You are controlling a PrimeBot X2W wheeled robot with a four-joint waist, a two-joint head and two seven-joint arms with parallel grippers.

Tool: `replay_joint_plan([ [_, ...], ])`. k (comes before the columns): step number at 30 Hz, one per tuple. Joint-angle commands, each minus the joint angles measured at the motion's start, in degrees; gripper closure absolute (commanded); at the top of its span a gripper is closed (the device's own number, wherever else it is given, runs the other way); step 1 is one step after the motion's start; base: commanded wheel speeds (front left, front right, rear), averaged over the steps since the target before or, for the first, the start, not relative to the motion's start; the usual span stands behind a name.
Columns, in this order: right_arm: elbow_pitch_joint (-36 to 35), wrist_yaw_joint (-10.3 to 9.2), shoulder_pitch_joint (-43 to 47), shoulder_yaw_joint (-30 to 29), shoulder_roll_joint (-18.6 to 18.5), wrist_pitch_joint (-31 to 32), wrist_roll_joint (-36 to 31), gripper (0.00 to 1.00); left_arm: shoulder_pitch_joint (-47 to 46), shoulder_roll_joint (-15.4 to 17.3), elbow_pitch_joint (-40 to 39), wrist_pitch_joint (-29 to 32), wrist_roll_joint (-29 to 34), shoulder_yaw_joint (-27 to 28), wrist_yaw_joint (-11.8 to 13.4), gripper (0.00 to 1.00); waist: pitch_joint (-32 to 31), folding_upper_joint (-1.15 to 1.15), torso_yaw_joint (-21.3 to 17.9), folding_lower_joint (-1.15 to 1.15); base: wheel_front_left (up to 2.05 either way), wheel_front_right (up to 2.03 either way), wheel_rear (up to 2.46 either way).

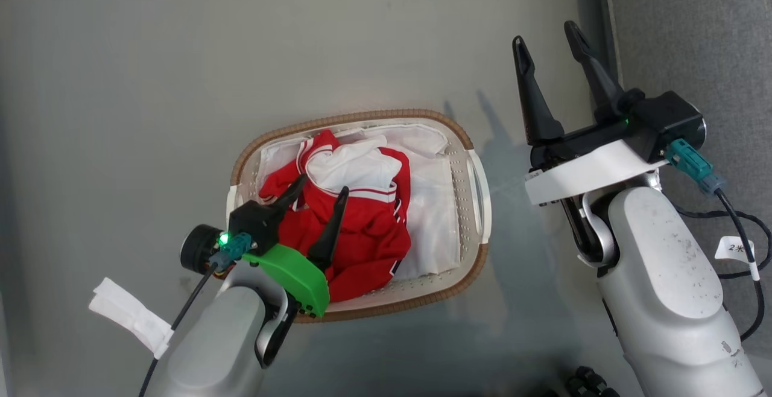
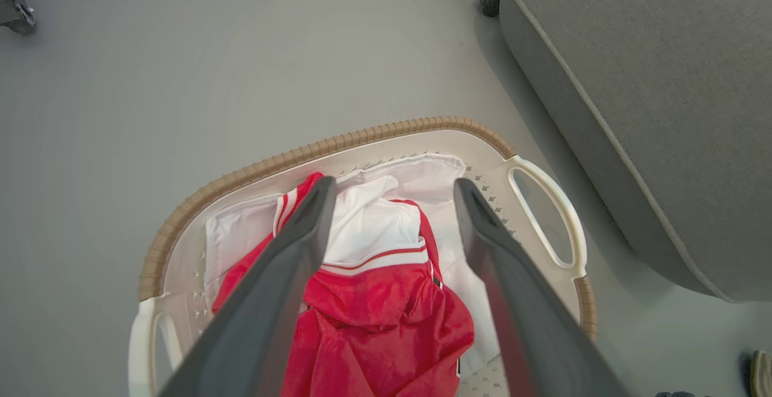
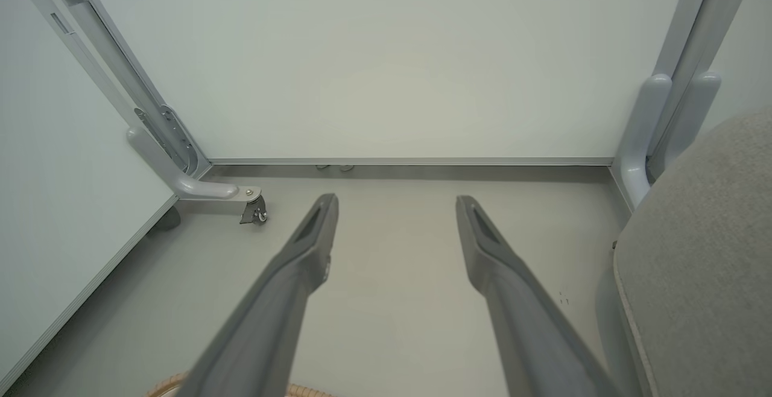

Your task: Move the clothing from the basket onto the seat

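My left gripper (image 1: 323,186) and its green mount (image 1: 289,270) cover the near-left rim of the oval white perforated basket with brown woven rim (image 1: 362,116) and part of the crumpled red-and-white jersey (image 1: 362,240). Can't tell whether the fingertips touch cloth. Large grey fabric seat (image 2: 651,101) runs off the frame top and right. Print on the small white cable tag (image 1: 736,248) starts with a 2.

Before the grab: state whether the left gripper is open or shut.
Open: the left gripper holds its fingers wide apart over the clothing in the basket.
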Motion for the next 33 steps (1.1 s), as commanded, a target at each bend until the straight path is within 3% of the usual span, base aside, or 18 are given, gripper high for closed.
replay_joint_plan([
  [1, -0.57, -0.08, -1.17, -0.06, -0.22, -0.13, -0.23, 0.00, -2.26, 0.62, 0.92, -0.03, -0.54, -0.33, 0.01, 0.00, 5.31, 0.00, -1.73, 0.00, 0.00, 0.00, 0.00],
  [20, -5.20, -0.08, -4.18, 0.77, -0.21, -0.13, -0.01, 0.00, -17.37, 1.47, 20.54, -0.03, -0.35, -0.71, 0.01, 0.00, 16.60, 0.00, -4.58, 0.00, 0.00, 0.00, 0.00],
  [27, -6.44, -0.08, -4.34, 1.46, -0.20, -0.13, 0.90, 0.00, -19.36, 1.62, 22.51, 0.09, -2.90, -1.94, -0.30, 0.00, 18.99, 0.00, -5.73, 0.00, 0.00, 0.00, 0.00],
  [33, -6.36, -0.08, -4.15, 1.91, -0.20, -0.13, 1.24, 0.00, -19.77, 1.93, 20.95, 0.44, -6.72, -6.75, -0.79, 0.00, 20.10, 0.00, -6.07, 0.00, 0.00, 0.00, 0.00],
])
